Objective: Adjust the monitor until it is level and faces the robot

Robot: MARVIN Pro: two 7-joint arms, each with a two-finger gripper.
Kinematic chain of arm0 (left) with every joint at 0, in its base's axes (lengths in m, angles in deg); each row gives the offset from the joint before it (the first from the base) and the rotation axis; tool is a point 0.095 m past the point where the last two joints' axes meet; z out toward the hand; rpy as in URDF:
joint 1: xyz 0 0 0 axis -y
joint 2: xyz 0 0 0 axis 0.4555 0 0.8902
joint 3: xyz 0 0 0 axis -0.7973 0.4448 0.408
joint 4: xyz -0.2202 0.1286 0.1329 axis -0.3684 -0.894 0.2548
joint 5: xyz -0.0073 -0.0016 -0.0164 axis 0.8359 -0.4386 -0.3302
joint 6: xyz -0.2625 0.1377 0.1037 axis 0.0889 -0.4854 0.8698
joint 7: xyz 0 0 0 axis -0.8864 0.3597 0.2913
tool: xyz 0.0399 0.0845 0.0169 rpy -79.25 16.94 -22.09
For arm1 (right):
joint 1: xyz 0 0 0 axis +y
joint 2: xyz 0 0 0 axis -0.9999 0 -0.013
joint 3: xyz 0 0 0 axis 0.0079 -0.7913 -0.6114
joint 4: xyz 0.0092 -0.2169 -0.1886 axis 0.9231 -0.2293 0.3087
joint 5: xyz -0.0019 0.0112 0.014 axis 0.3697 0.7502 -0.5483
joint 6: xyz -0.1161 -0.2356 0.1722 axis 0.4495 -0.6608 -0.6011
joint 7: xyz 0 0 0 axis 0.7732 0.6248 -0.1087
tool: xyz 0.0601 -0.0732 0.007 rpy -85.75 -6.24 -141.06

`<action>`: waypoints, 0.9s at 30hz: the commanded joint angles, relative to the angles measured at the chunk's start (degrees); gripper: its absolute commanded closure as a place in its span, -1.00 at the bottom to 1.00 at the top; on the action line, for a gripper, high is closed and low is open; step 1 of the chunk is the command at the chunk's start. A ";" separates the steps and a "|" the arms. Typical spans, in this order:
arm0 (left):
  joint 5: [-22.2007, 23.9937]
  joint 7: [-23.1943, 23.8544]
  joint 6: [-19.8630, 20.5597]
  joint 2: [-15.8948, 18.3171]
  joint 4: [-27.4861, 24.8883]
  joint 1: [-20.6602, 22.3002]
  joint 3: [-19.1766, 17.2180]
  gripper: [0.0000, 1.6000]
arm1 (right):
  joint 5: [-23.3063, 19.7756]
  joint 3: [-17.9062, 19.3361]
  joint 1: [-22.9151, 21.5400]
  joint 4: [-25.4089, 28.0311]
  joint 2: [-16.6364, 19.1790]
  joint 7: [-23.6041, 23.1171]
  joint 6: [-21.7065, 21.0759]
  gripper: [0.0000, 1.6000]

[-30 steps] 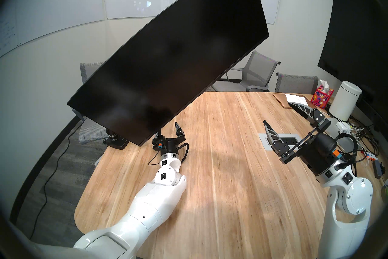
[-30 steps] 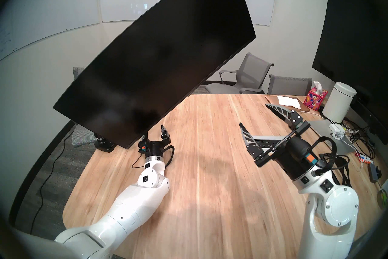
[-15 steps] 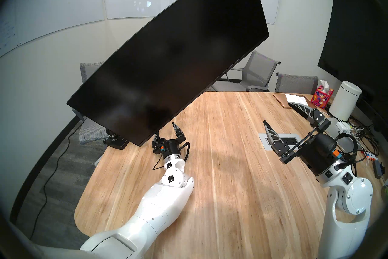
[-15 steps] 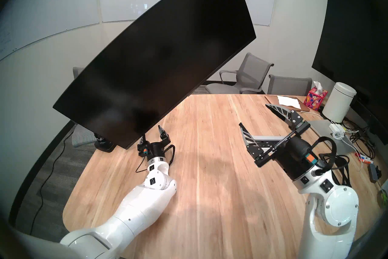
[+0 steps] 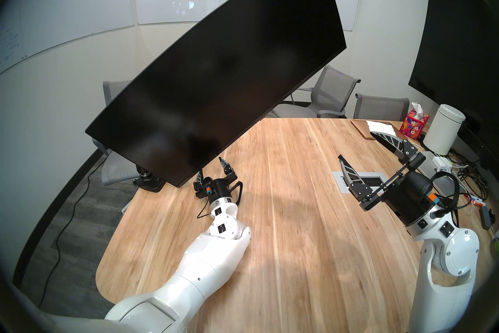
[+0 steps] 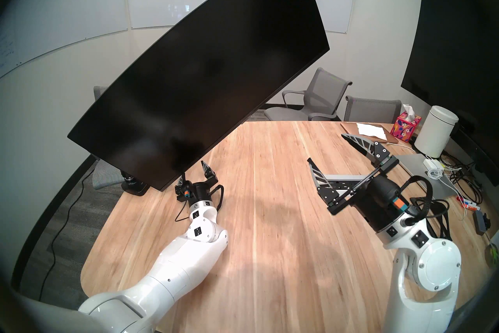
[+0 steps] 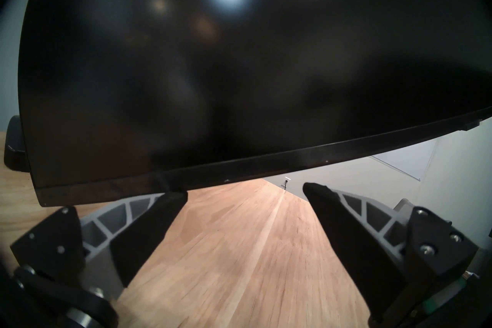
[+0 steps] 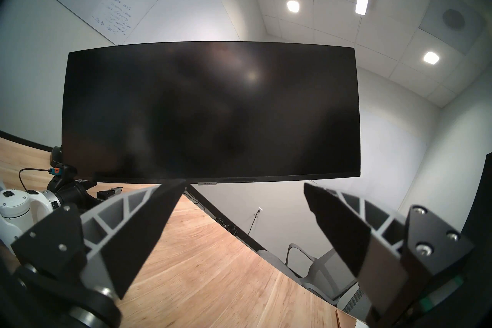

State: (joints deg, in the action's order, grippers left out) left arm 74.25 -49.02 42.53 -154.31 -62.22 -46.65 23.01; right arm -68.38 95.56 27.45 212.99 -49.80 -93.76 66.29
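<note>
Head stereo left shows the monitor [image 5: 216,67] hanging over the far left part of the wooden worktop [image 5: 297,216], dark and unlit, tilted steeply so that its left end dips toward the worktop while its right end rises high toward the wall. Its clamp base [image 5: 151,181] sits at the worktop's left edge, mostly hidden behind the low corner. The left gripper [image 5: 212,171] is just under the monitor's lower edge near that low corner, fingers spread (in the left wrist view one fingertip [image 7: 170,197] sits right at the bezel's underside, the other [image 7: 316,191] stands clear below it; whether the first truly touches I cannot tell). The right gripper [image 5: 359,147] hovers well apart over the right side of the worktop, fingers wide, holding nothing, above a grey power outlet panel [image 5: 343,181]. Grey mesh chairs [image 5: 332,94] stand behind the worktop, and a white canister [image 5: 444,129] and a floral tissue box [image 5: 414,124] sit at its far right.
</note>
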 commanded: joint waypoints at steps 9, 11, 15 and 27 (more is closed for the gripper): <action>-5.01 -1.61 -2.50 4.24 6.28 -2.84 0.52 -1.00 | -0.15 -0.04 -0.21 0.74 0.11 -0.06 0.15 -1.00; -5.91 -2.08 -3.01 4.21 7.05 -2.08 0.67 -1.00 | -0.15 -0.04 -0.21 0.75 0.11 -0.06 0.15 -1.00; -7.15 -3.12 -3.24 4.62 6.90 -1.57 0.76 -1.00 | -0.15 -0.04 -0.21 0.76 0.11 -0.06 0.15 -1.00; -10.16 -6.42 -3.92 5.28 7.43 -0.65 0.93 -1.00 | -0.15 -0.04 -0.21 0.77 0.11 -0.06 0.15 -1.00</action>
State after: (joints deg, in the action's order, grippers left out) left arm 68.51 -54.90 41.65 -153.98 -59.55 -44.34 23.81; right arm -68.34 95.56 27.45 212.94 -49.80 -93.76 66.29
